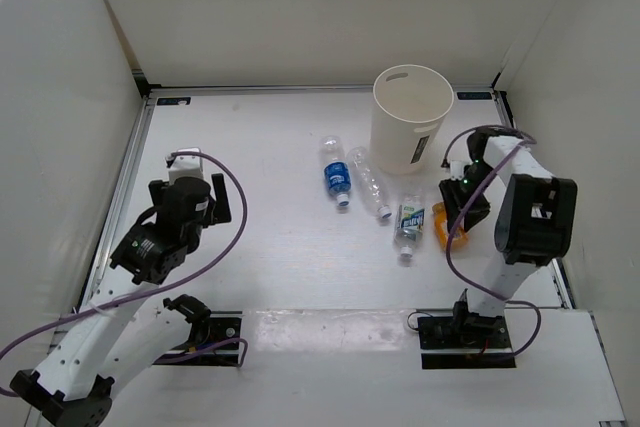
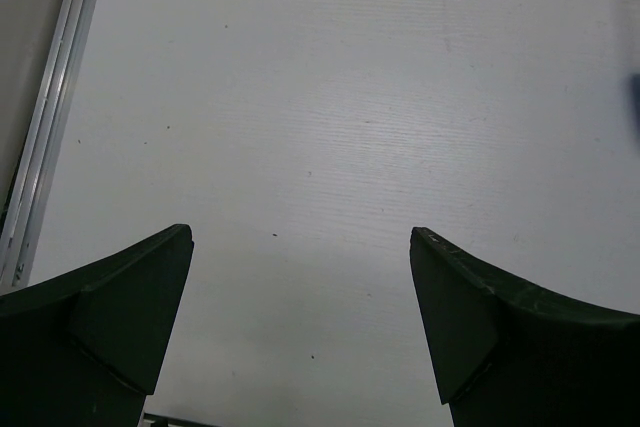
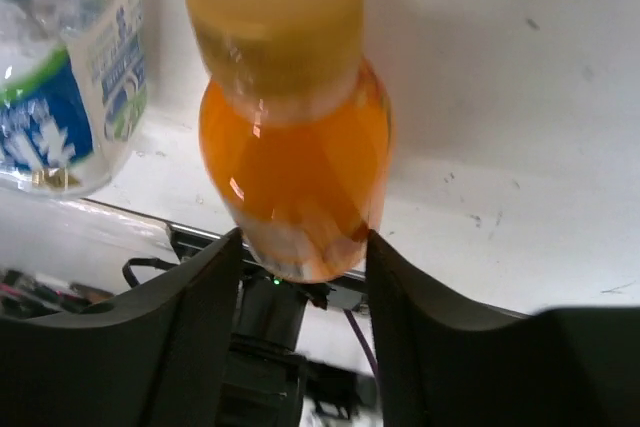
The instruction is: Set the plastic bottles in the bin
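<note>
The orange bottle (image 3: 295, 147) lies with its cap pointing away, and my right gripper (image 3: 303, 237) is closing on its lower body, one finger at each side. In the top view the orange bottle (image 1: 442, 225) is partly hidden under the right gripper (image 1: 455, 215), right of the green-white label bottle (image 1: 408, 219), which also shows in the right wrist view (image 3: 70, 77). The plain clear bottle (image 1: 371, 183) and the blue label bottle (image 1: 337, 173) lie left of it. The cream bin (image 1: 400, 142) stands upright behind them. My left gripper (image 1: 185, 175) is open and empty over bare table (image 2: 300, 232).
White walls close in the table on the left, back and right. A metal rail (image 1: 128, 182) runs along the left edge and also shows in the left wrist view (image 2: 45, 117). The right arm's base and cables (image 1: 465, 332) sit at the near edge.
</note>
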You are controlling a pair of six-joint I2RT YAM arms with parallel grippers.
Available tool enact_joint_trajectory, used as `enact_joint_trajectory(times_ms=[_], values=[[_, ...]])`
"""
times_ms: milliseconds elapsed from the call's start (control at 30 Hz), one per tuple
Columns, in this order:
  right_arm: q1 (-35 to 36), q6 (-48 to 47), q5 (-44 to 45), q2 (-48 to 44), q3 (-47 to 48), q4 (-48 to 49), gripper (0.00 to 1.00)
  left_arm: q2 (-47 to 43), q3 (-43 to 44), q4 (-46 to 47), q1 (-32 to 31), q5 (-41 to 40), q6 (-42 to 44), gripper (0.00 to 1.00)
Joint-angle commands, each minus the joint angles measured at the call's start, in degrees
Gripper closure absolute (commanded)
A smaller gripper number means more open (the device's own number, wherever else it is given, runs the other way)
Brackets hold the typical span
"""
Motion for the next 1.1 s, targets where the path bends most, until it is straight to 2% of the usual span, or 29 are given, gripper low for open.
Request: enact_joint_trajectory(times_ms=[0,67,167,267,300,333,367,400,467,533,667,700,733,833,1067], values=[[-2.72,-1.15,-3.66,-7.12,-1.14,0.18,1.00,-0.86,-0.76,0.29,0.24,-1.16,-0.49,0.00],[-3.69,-2.47,-5.41,-13.15,-1.67,0.96,1.00,-0.60,-0.93,0.81,0.24,-1.16,-0.49,0.00],[-3.79,-3.09,-6.57,-17.48,-3.06,2.37,1.00,0.45,-1.37,2.04,0.16,-0.38,-0.49,0.00],[-2.73,-2.57,-6.22,-17.42,-3.86,2.64,1.00,2.38,-1.29,3.01,0.33,0.07,-0.49,0.00],[-2.64,-1.78,-5.95,-15.15,-3.95,2.21,0.94,2.82,-0.77,3.36,0.24,0.50,-0.23,0.00],[-2.90,-0.99,-5.86,-14.17,-3.52,2.11,0.85,3.52,-0.59,3.45,0.24,0.60,-0.22,0.00],[-3.43,-0.90,-5.78,-13.21,-2.56,1.94,0.71,4.14,0.11,3.54,0.16,0.86,0.04,0.00],[-3.87,-0.55,-5.95,-10.33,-0.98,1.76,0.64,4.93,0.38,3.46,0.16,0.86,0.39,0.00],[-6.58,-0.54,-5.86,-8.90,0.78,1.68,0.57,5.90,1.08,3.46,0.24,0.86,1.00,0.00],[-8.00,-1.85,-5.69,-5.74,4.65,1.15,0.42,6.08,1.70,3.45,0.24,0.51,1.70,0.00],[-10.37,-5.46,-6.91,-0.12,10.80,-1.13,0.38,5.73,1.44,3.46,0.16,0.51,1.53,0.00],[-10.46,-6.95,-8.14,0.68,12.38,-2.36,0.32,5.82,1.26,3.19,0.16,0.42,1.10,0.00],[-10.55,-7.48,-8.67,2.86,13.61,-3.06,0.19,5.64,1.09,3.10,0.33,0.42,0.92,0.00],[-10.73,-8.98,-7.97,6.12,15.82,-4.56,0.15,4.94,0.82,2.40,0.24,0.07,-0.05,0.00],[-10.20,-10.82,-6.13,12.98,17.58,-6.76,0.15,3.27,0.65,-0.58,0.24,-1.24,-1.72,0.00]])
